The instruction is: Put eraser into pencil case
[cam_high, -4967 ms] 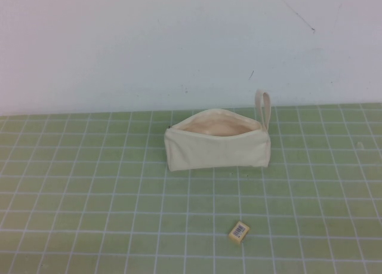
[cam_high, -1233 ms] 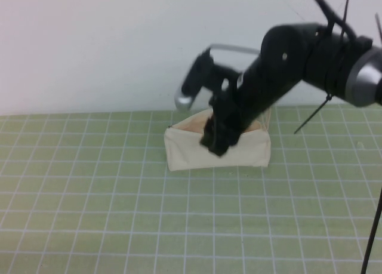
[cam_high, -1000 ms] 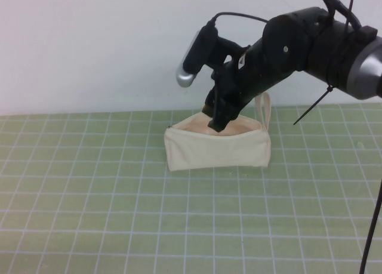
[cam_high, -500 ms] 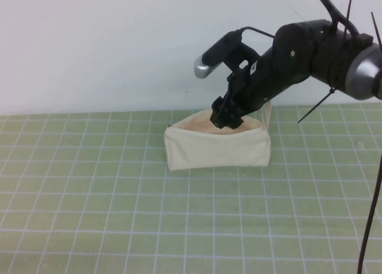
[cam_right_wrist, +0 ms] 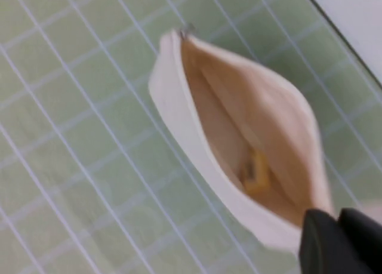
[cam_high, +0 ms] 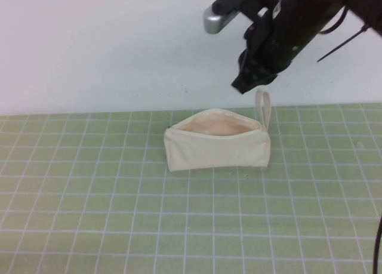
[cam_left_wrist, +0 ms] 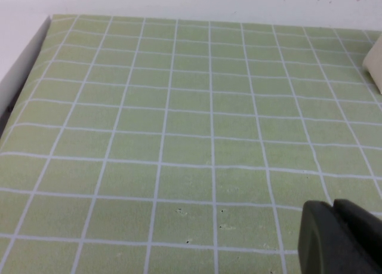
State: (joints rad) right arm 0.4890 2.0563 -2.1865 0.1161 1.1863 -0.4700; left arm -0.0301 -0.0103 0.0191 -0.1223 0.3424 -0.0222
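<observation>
The cream pencil case (cam_high: 218,150) stands open on the green grid mat, its loop strap (cam_high: 263,108) at the right end. In the high view the eraser is hidden. In the right wrist view the pencil case (cam_right_wrist: 179,107) gapes open and the tan-yellow eraser (cam_right_wrist: 258,174) lies inside on the pale lining. My right gripper (cam_high: 243,86) hangs above the pouch's right end, clear of it; its fingertips (cam_right_wrist: 338,217) are together and hold nothing. My left gripper (cam_left_wrist: 333,207) is shut and empty, low over the mat far to the left, outside the high view.
The green grid mat (cam_high: 119,214) covers the table up to a white back wall (cam_high: 89,47). In the left wrist view the mat's edge (cam_left_wrist: 24,65) meets a white border, and a corner of the pouch (cam_left_wrist: 376,62) shows.
The eraser has gone from the mat into the pouch. My right gripper, which was down in the pouch mouth half a second ago, has risen up and right, clear of it.
</observation>
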